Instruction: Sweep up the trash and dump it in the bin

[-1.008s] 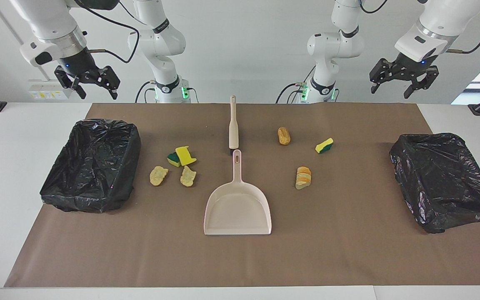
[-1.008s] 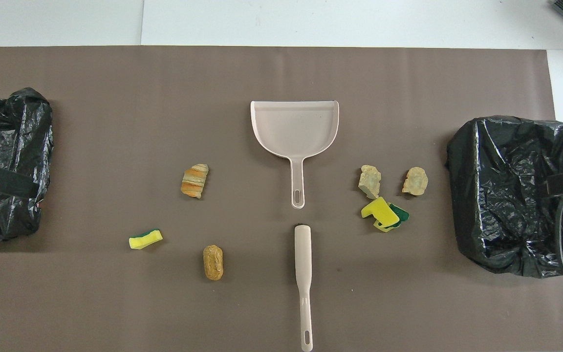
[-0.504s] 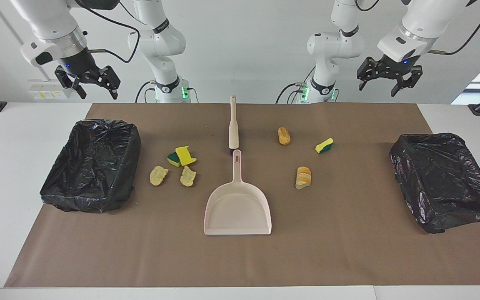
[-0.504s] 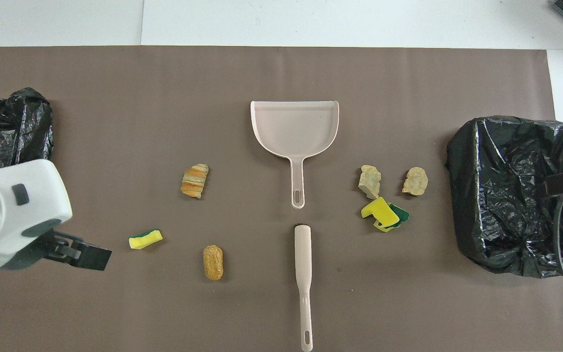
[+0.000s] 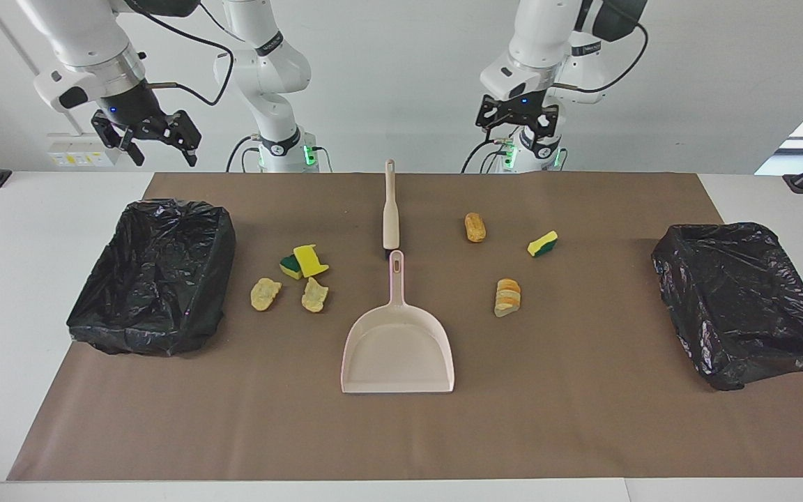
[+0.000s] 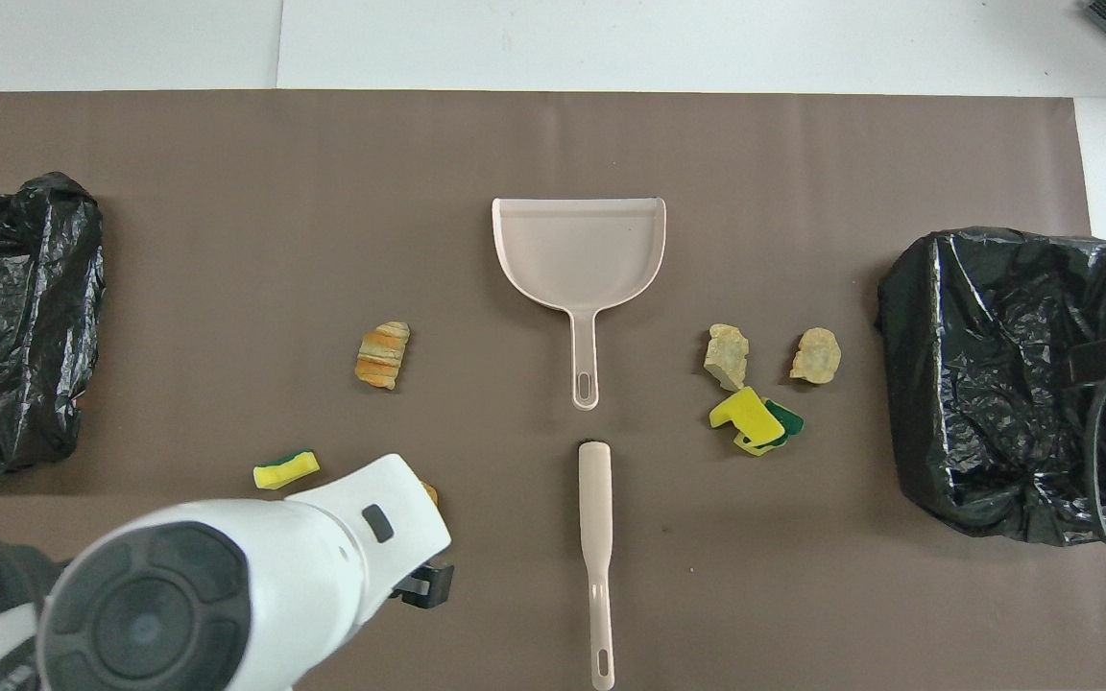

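Trash lies scattered on the brown mat: a yellow-green sponge pair [image 5: 304,261] with two tan chunks [image 5: 265,293] [image 5: 315,294] toward the right arm's end, and a golden chunk [image 5: 475,226], a sponge piece [image 5: 543,243] and a striped chunk [image 5: 507,297] toward the left arm's end. Black-lined bins [image 5: 157,275] [image 5: 743,300] stand at both ends. My left gripper [image 5: 517,129] hangs open and empty, high over the mat's robot-side edge near the golden chunk [image 6: 429,492]. Above the bin at its own end, my right gripper [image 5: 157,150] waits open and empty.
A beige dustpan [image 5: 398,348] lies mid-mat with its handle pointing at the robots. A beige brush [image 5: 390,206] lies in line with it, nearer to the robots. In the overhead view the left arm [image 6: 227,576] covers most of the golden chunk.
My left arm has swung from above the bin at its end toward the table's middle, staying high and open. The right arm and all objects have not moved.
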`<act>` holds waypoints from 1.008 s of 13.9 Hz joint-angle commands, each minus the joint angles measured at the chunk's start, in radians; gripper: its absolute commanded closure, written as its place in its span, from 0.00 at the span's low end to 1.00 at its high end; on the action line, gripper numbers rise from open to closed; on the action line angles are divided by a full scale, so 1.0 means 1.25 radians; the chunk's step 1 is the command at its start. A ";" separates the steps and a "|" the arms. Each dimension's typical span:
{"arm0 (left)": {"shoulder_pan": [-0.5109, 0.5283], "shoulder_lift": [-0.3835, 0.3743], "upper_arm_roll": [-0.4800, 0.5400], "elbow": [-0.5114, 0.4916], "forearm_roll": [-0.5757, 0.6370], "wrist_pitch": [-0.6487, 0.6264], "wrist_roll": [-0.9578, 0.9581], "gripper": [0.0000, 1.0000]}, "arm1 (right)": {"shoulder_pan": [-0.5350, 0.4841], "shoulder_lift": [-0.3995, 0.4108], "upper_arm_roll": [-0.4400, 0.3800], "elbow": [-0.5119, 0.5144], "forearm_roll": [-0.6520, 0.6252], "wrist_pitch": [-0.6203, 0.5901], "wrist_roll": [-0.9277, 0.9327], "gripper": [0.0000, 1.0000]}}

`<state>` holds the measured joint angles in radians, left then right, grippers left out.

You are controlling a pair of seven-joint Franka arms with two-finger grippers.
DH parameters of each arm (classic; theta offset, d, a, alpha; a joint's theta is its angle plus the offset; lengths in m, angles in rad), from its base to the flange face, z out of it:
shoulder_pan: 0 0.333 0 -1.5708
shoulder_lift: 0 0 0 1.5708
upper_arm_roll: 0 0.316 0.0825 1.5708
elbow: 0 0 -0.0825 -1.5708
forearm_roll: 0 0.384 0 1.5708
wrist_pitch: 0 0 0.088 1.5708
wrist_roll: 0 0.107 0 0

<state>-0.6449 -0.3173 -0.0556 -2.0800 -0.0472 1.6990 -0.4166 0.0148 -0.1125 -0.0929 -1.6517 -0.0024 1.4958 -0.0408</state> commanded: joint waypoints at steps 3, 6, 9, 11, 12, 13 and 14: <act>-0.144 0.013 0.016 -0.092 -0.005 0.143 -0.155 0.00 | 0.112 0.043 0.015 0.006 -0.030 0.049 0.144 0.00; -0.229 0.094 0.016 -0.114 -0.005 0.255 -0.259 0.00 | 0.183 0.128 0.015 0.007 -0.020 0.131 0.290 0.00; -0.294 0.190 0.016 -0.112 -0.005 0.382 -0.388 0.00 | 0.246 0.223 0.020 0.051 -0.013 0.165 0.381 0.00; -0.315 0.230 0.016 -0.111 -0.005 0.429 -0.401 0.00 | 0.290 0.282 0.024 0.093 0.026 0.162 0.436 0.00; -0.322 0.250 0.016 -0.109 -0.005 0.449 -0.401 0.00 | 0.309 0.294 0.024 0.093 0.059 0.165 0.441 0.00; -0.326 0.256 0.016 -0.109 -0.005 0.456 -0.401 0.00 | 0.318 0.308 0.024 0.092 0.091 0.164 0.449 0.00; -0.337 0.268 0.016 -0.109 -0.005 0.458 -0.402 0.00 | 0.335 0.334 0.024 0.097 0.104 0.167 0.463 0.00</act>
<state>-1.0319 0.0027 -0.0554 -2.2211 -0.0478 2.2544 -0.9061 0.4167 0.2517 -0.0610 -1.5715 0.0774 1.7120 0.5089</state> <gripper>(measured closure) 0.000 0.000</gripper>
